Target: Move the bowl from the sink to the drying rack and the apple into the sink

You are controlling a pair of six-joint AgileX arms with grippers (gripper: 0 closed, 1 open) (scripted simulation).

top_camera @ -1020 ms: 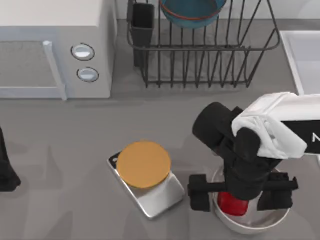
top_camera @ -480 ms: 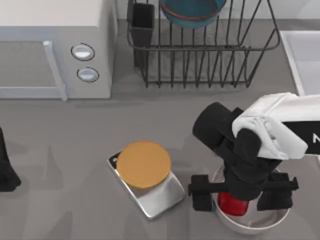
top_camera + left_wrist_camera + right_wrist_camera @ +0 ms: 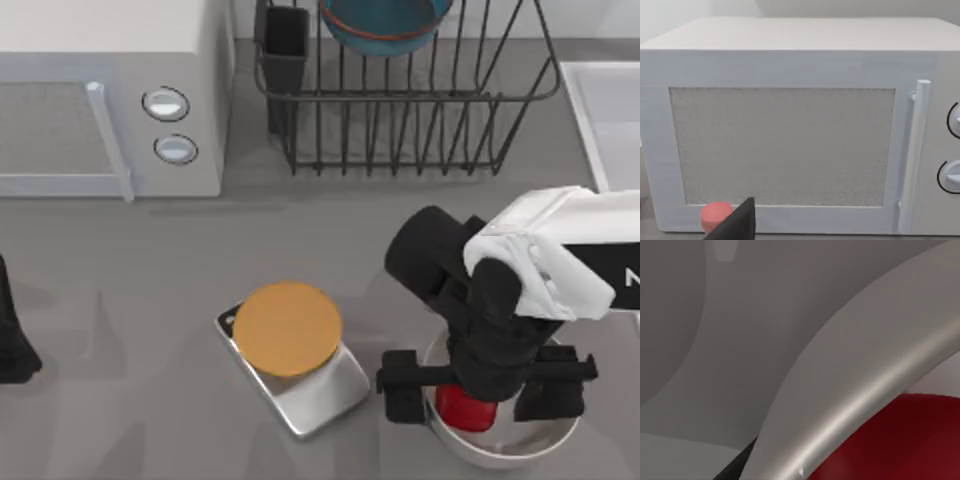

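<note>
Right claw (image 3: 468, 398) hangs low in the large plain white bowl (image 3: 560, 438), over the small glossy red apple (image 3: 462, 408); grip state impossible to tell. Best to pinch centred, then lift straight up clear of the rim before heading for the pale whitish-grey sink (image 3: 605, 100). Left arm parked at the worktop's left edge.

The right gripper (image 3: 468, 395) hangs over the white bowl (image 3: 500, 452), its fingers (image 3: 400, 397) straddling the apple (image 3: 462, 407) inside it. The scale (image 3: 297, 365) lies left of the fingers. The blue bowl (image 3: 385, 25) sits in the drying rack (image 3: 400, 95), behind them; the sink (image 3: 605, 110) lies behind-right.
</note>
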